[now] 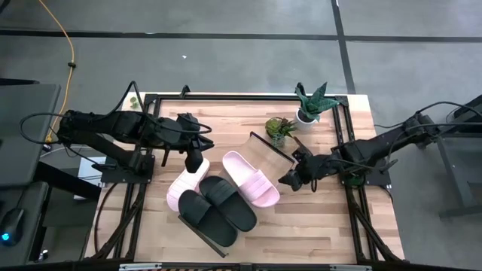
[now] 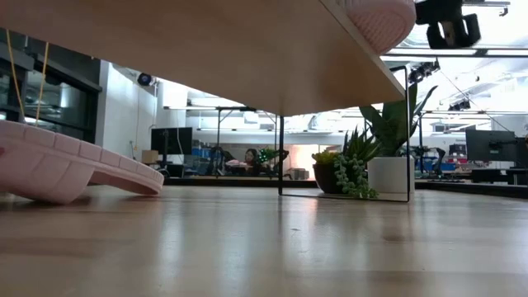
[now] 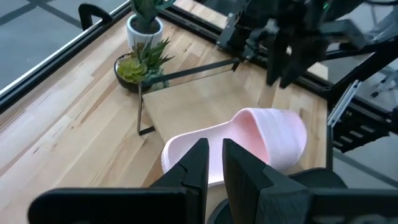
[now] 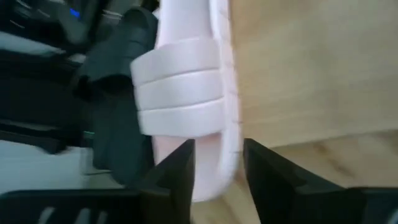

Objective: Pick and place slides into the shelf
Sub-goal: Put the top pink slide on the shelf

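Note:
A light-wood shelf (image 1: 273, 153) on a thin black frame lies slantwise on the table. Two black slides (image 1: 218, 207) and one pink slide (image 1: 251, 178) lie on it. My right gripper (image 4: 219, 165) is open, its fingers beside that pink slide's toe end (image 4: 214, 155); I cannot tell whether they touch. A second pink slide (image 1: 184, 188) lies beside the shelf's left side, tilted in the low view (image 2: 66, 165). My left gripper (image 1: 197, 160) is over its far end, fingers nearly together (image 3: 214, 165). My left gripper comes slanting down from the table's left over the far end (image 1: 196, 169) of the second pink slide. The gripper does not touch the slide. The slide's underside (image 2: 49, 194) rests on the table, and the slide sits tilted.
Two potted plants (image 1: 312, 102) (image 1: 280, 128) stand at the table's far side by the shelf's far end. The shelf board (image 2: 247, 49) stands raised on thin black legs (image 2: 280, 157). Bare wood shows along the near edge (image 1: 316, 233).

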